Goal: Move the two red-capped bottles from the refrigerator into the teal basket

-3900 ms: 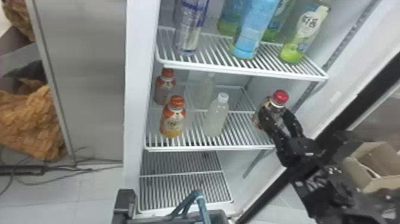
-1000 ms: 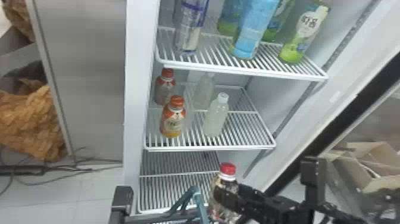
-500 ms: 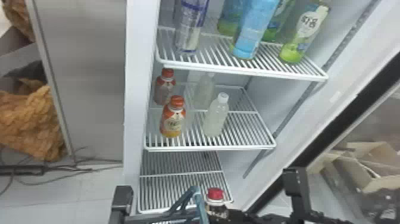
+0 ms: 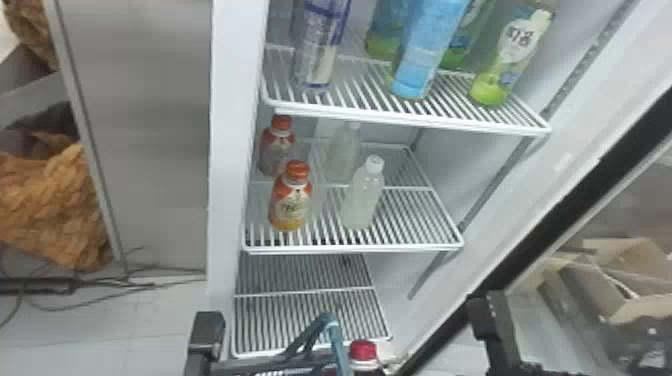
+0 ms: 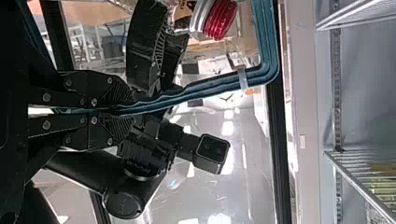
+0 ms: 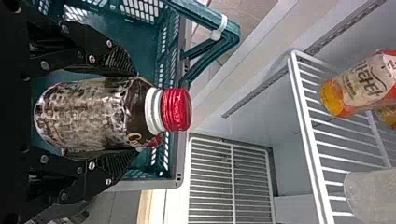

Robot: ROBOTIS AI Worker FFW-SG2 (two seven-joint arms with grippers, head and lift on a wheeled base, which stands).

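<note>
At the bottom edge of the head view are my right gripper's arm (image 4: 487, 315) and my left gripper's arm (image 4: 207, 327). Between them a red-capped bottle (image 4: 363, 351) stands just beside the teal basket's handle (image 4: 341, 350). In the right wrist view my right gripper (image 6: 133, 112) is shut on the bottle (image 6: 88, 114), one finger on each side, with the teal basket (image 6: 173, 42) behind it. My left gripper (image 5: 126, 111) is shut on the basket handle (image 5: 210, 88) in the left wrist view, where the red cap (image 5: 220, 18) shows beyond it.
The middle refrigerator shelf (image 4: 355, 248) holds two orange-capped bottles (image 4: 291, 205) and two pale bottles, one white-capped (image 4: 364, 195). Taller bottles (image 4: 425, 55) stand on the shelf above. A lower wire shelf (image 4: 300, 292) and the dark door edge (image 4: 445, 330) lie near the arms.
The red-capped bottle, on the middle shelf's right side in the oldest frame, has come out with my right gripper toward the basket. Over the last second it has sunk lower. The left arm looks unchanged.
</note>
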